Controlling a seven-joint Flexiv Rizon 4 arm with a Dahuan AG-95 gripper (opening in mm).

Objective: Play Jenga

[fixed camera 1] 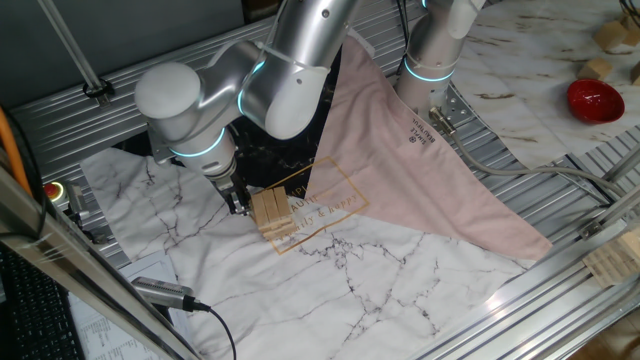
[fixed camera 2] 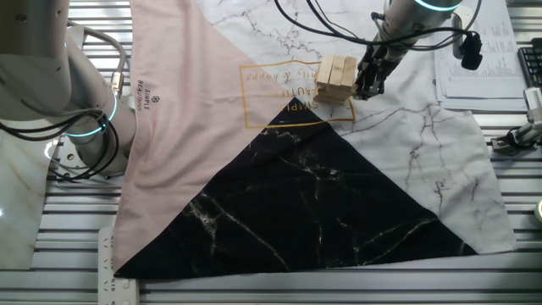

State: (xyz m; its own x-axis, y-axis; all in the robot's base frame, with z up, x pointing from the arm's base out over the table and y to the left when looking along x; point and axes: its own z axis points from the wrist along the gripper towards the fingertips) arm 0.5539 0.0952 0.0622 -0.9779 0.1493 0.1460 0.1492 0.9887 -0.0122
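Note:
The Jenga stack (fixed camera 1: 272,213) is a small low pile of light tan wooden blocks in crosswise layers, standing on the marble-patterned cloth near the gold lettering. It also shows in the other fixed view (fixed camera 2: 336,79). My gripper (fixed camera 1: 237,200) hangs from the silver arm right beside the stack's left side, fingertips down near the cloth. In the other fixed view the gripper (fixed camera 2: 366,82) stands against the stack's right side. The fingers look close together, and I cannot tell whether they touch a block.
A pink, white-marble and black-marble cloth (fixed camera 2: 296,203) covers the table. A red bowl-like object (fixed camera 1: 595,100) and pale wooden pieces (fixed camera 1: 612,37) lie at the back right. A slatted wooden piece (fixed camera 1: 612,262) sits at the right edge. A second arm base (fixed camera 2: 85,127) stands beside the cloth.

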